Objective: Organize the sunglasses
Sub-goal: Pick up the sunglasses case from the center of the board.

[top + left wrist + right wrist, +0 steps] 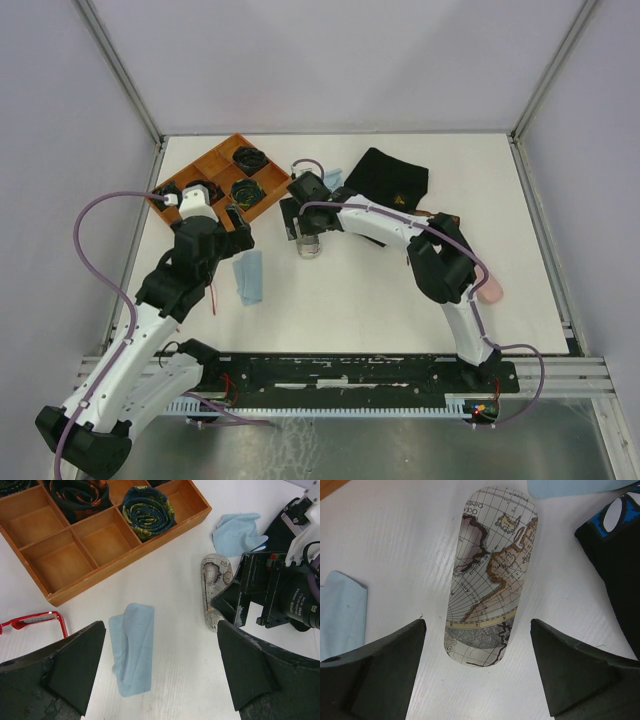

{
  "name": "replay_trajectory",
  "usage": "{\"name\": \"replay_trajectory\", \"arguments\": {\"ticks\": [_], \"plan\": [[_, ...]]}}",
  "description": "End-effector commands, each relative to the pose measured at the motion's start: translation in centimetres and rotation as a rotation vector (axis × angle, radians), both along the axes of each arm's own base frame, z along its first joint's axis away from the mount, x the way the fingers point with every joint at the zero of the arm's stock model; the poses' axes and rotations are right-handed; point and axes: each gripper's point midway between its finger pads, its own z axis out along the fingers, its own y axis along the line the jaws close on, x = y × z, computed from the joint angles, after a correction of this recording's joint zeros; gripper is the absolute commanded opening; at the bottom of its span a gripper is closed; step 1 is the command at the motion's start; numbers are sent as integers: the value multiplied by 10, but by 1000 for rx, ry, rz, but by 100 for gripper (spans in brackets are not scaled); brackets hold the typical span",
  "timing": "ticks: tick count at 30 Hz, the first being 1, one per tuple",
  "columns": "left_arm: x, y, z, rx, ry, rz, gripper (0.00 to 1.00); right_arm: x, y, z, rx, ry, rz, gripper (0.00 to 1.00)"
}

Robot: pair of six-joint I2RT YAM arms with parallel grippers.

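Note:
The red-framed sunglasses (35, 622) lie on the white table at the left edge of the left wrist view, just outside my left finger; only part of the frame shows. The brown-tinted pair is not in view. My left gripper (161, 630) (238, 222) is open and empty above a folded light blue cloth (132, 647). My right gripper (477, 625) (303, 222) is open, jaws wide on either side of the near end of the grey map-patterned glasses case (490, 575) (215, 587), not touching it.
A wooden divided tray (112, 565) (200, 170) holds rolled ties (147, 510) at the back left. A second blue cloth (237, 530) and a black pouch (385, 180) lie behind the case. The pink case (490, 290) lies at the right, partly under the right arm.

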Motion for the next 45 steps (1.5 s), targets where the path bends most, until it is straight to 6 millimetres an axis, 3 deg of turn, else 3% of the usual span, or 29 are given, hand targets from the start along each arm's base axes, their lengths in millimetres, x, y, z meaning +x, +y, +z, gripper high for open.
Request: {"name": "replay_trajectory", "arguments": {"ticks": [1,19,36,45], "plan": [[1,5,5,35,-21,-3,100,20,2,16,-14,-74,-19,94],[-7,5,20,5,-102,-26,100,37,6,-7,-13,1,0,86],[-5,4,17,12,-88,-26,100,35,9,-24,9,70,15,83],[-5,5,17,11,-91,-21,100,36,6,-14,5,46,20,60]]}}
